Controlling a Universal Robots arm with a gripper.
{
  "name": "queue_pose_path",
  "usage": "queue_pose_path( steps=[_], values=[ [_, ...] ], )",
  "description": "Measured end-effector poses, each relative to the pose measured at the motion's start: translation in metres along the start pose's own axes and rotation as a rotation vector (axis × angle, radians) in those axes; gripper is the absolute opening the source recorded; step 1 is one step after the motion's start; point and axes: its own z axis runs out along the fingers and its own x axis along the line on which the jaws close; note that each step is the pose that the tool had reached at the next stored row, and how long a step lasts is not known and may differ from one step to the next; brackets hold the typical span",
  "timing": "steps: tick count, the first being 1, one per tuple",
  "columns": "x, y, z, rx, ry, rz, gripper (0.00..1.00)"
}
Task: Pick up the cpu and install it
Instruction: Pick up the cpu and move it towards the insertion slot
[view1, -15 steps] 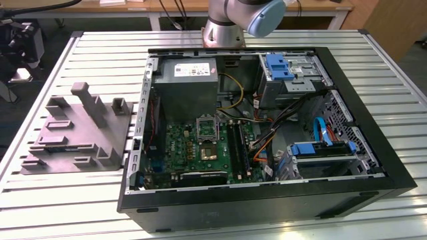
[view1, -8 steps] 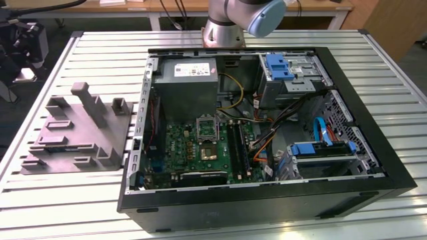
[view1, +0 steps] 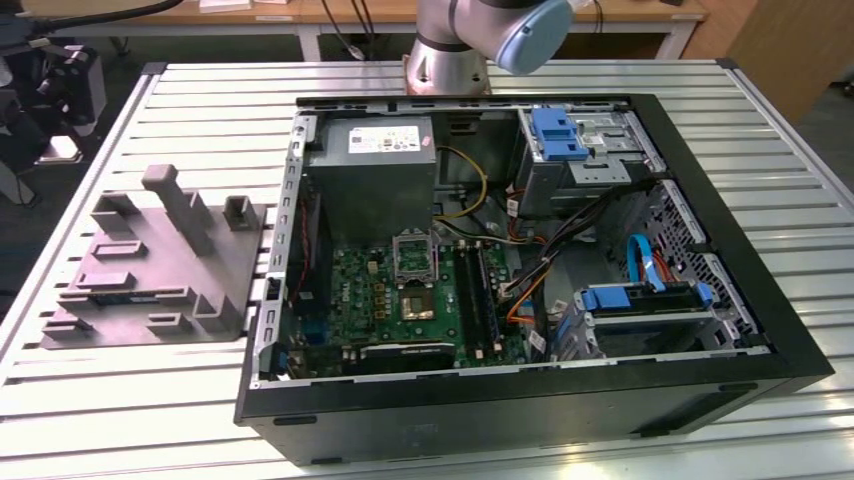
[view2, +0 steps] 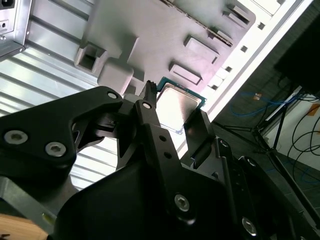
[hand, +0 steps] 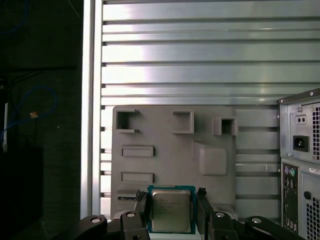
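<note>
Gripper (hand: 171, 196) fingers (hand: 142, 206) are closed narrowly on the cpu (hand: 171, 210), one black finger pressed against each of two opposite edges, as both wrist views show. The cpu's silver-grey metal top faces the cameras, and its green rim is visible. Beyond it lies the grey moulded holder block (hand: 165, 165), resting on the slatted aluminium table (hand: 190, 65). In the exterior view, the block sits at the exterior view's left of the open computer case (view1: 747, 330). Inside the case, the green motherboard (view1: 387, 300) carries the silver socket frame (view1: 414, 255). The robot arm (view1: 467, 40) rises at the far side of the case.
</note>
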Motion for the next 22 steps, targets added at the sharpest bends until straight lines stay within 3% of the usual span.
queue_pose_path(
  steps=[22],
  values=[
    [-0.02,0.0004,-0.0008,0.0,0.0,0.0,0.47]
  ],
)
